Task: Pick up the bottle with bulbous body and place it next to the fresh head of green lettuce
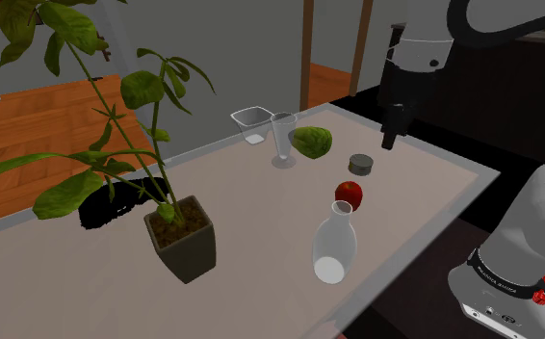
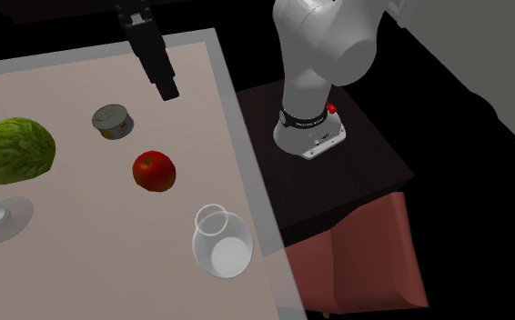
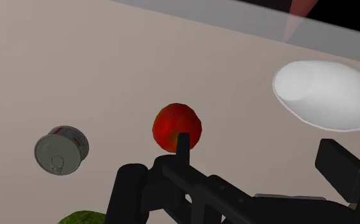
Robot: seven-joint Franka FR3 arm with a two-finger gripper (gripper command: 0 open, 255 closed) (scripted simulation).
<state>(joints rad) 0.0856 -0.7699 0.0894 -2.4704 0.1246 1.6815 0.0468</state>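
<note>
Jaws hang parted and empty above the desk (image 1: 425, 193) near the can (image 1: 361, 165), not yet over the upright bottle (image 1: 335, 248). Lettuce (image 1: 312, 142) lies past the apple (image 1: 349, 195), with bare desk alongside for placing.

Open air above the bottle (image 1: 334, 246), and bare table (image 1: 261, 221) between it and the potted plant (image 1: 179, 236), which spreads wide over the shoulder view's left. On the line toward the lettuce (image 1: 312, 142), an apple (image 1: 349, 195) near the bottle. Crowding the lettuce: a stemmed glass (image 1: 283, 140) just beside it, a can (image 1: 361, 165) near its other side.
</note>
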